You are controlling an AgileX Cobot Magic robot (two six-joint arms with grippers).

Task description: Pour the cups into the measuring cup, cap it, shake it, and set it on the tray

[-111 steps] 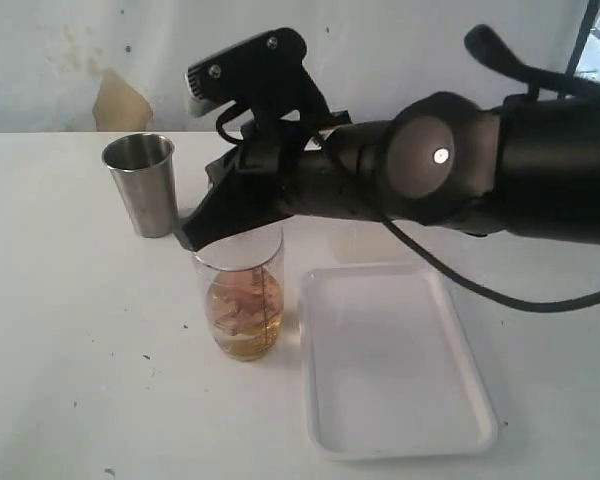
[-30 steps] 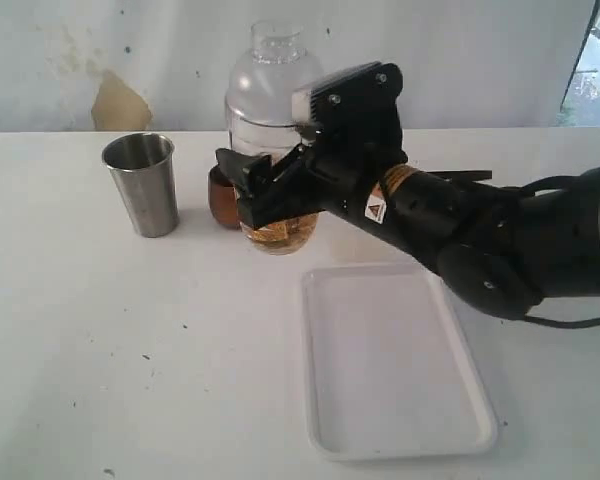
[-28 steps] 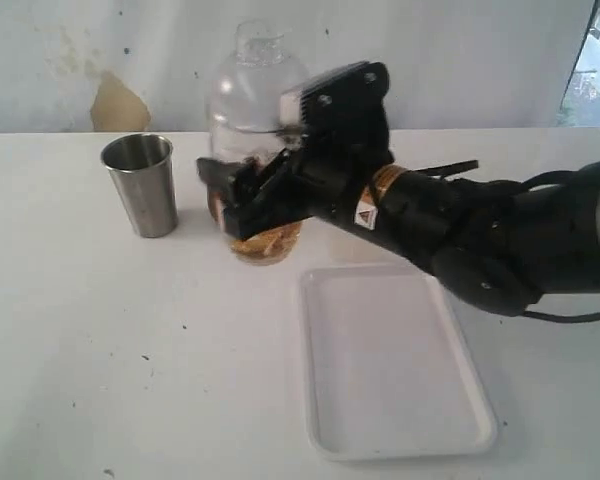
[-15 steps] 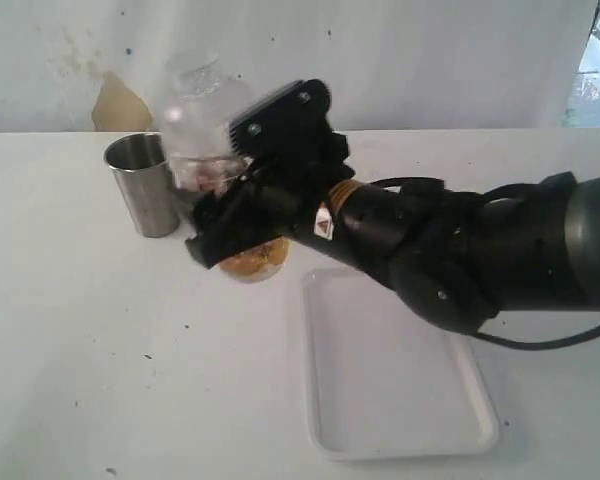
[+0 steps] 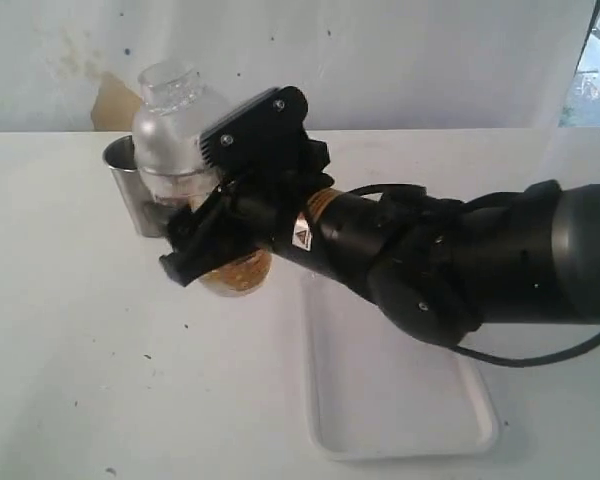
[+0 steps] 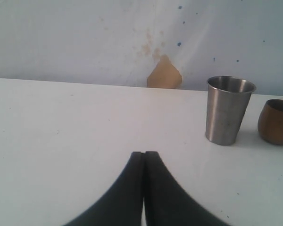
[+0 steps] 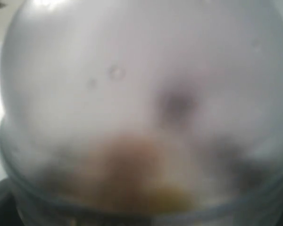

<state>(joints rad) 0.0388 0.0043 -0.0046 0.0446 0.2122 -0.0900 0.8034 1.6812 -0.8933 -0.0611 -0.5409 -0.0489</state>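
While the cap (image 5: 170, 118) sits on, the shake step looks in hand.
Right gripper (image 5: 208, 240) clamps wide round the measuring cup (image 5: 236, 274), which is tilted, seemingly lifted, between steel tumbler (image 5: 122, 195) and tray (image 5: 400, 425). Left gripper (image 6: 144, 162) pinched together, empty. Next: level it, lower onto tray, release.

Cap (image 7: 141, 75) blurred (fills view); steel tumbler (image 5: 122, 200) partly hidden

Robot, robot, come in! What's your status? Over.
Left pincer shut, holding nothing. Right pincer clamped on capped measuring cup, tilted. Steel tumbler close beside it. Not yet on tray.
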